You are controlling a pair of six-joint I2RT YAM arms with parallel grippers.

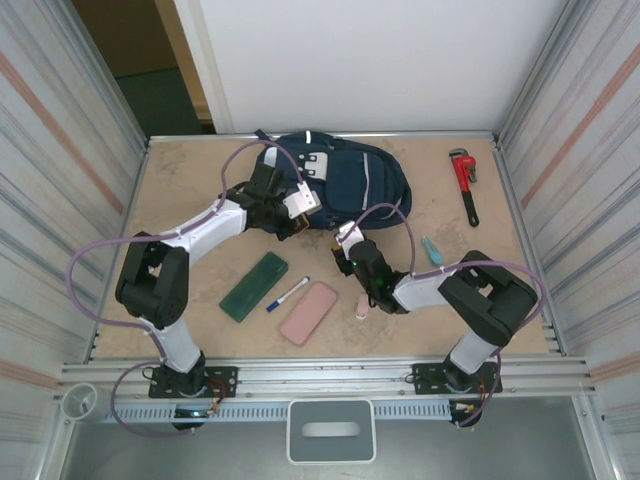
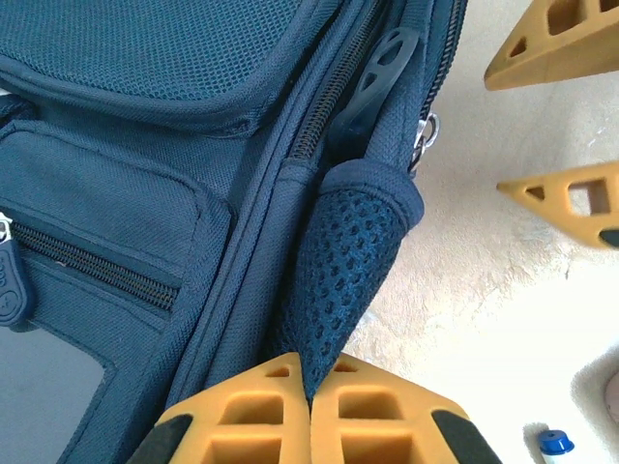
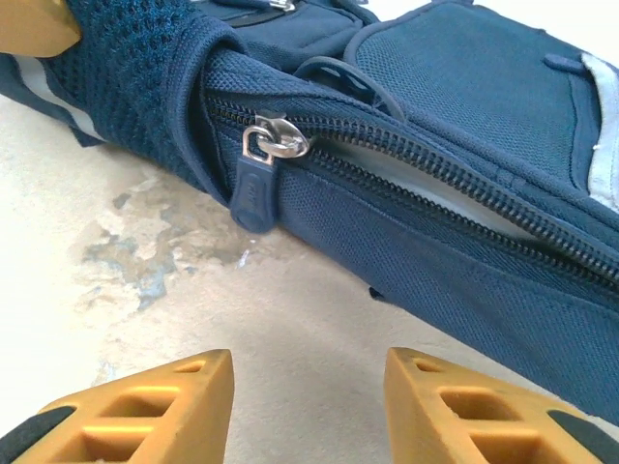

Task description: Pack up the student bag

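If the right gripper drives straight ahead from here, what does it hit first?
Probably the student bag, on its zippered side near the zipper pull. The open right gripper has table in front of it until then, though depth is unclear.

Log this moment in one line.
left gripper: shut on student bag mesh tab | right gripper: open, short of zipper pull | pen: unpacked

Bare table [image 3: 193, 300] lies open between right pincer [image 3: 309, 391] and student bag [image 3: 464, 242].

Lab-style robot test cell here; beige tabletop [image 1: 190, 180] fenced by ribbed side panels [image 1: 50, 170] on aluminium framing; left arm [image 1: 205, 235] and right arm [image 1: 425, 288] bolted to a metal rail [image 1: 320, 372] at the near edge; plain white wall [image 1: 380, 60] behind.
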